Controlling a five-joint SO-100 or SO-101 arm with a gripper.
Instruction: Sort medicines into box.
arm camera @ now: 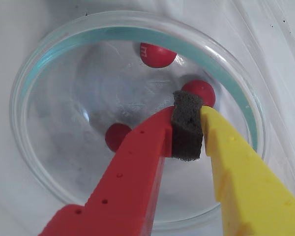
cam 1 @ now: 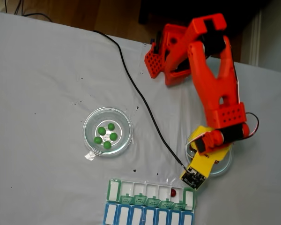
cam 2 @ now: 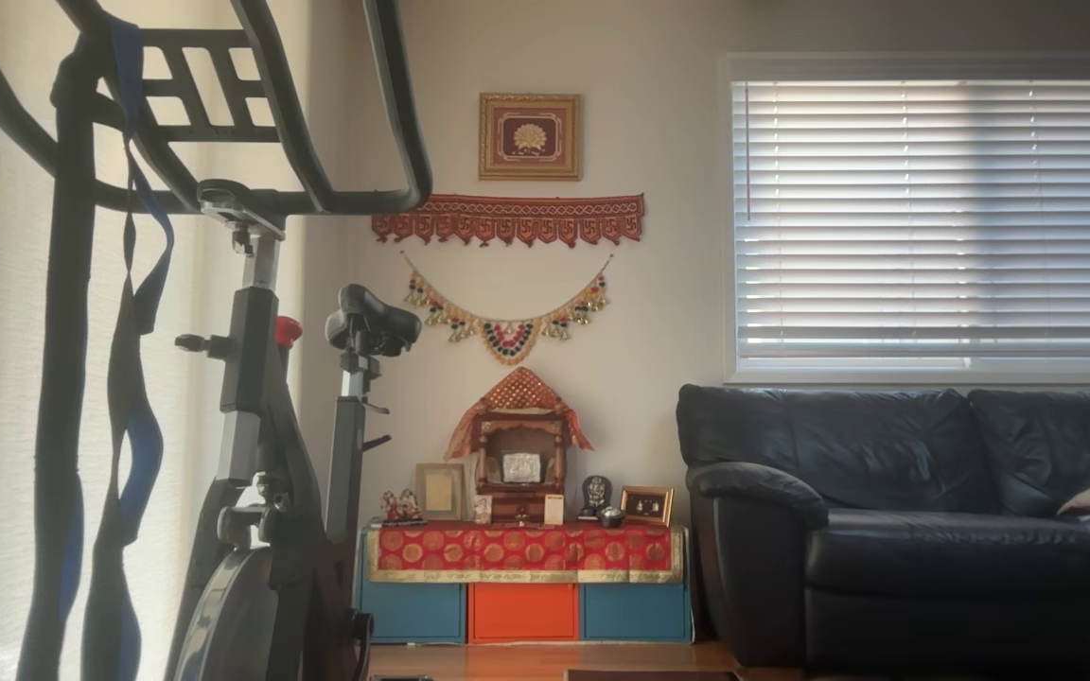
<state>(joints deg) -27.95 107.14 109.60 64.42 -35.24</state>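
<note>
step: picking a red pill from the glass dish (arm camera: 34, 162) | gripper (arm camera: 187, 129): nearly shut, squeezing only its foam pad (arm camera: 187, 125), no pill | red pills (arm camera: 201, 91): in dish; one in box (cam 1: 187, 199) | next: open, drop around a pill

Three glossy red pills (arm camera: 157, 55) lie in a clear dish (arm camera: 49, 64); five green pills (cam 1: 107, 136) fill another. The tool (arm camera: 187, 132) has one red finger, one yellow. The box (cam 1: 150, 206) is white, green, blue.
</note>
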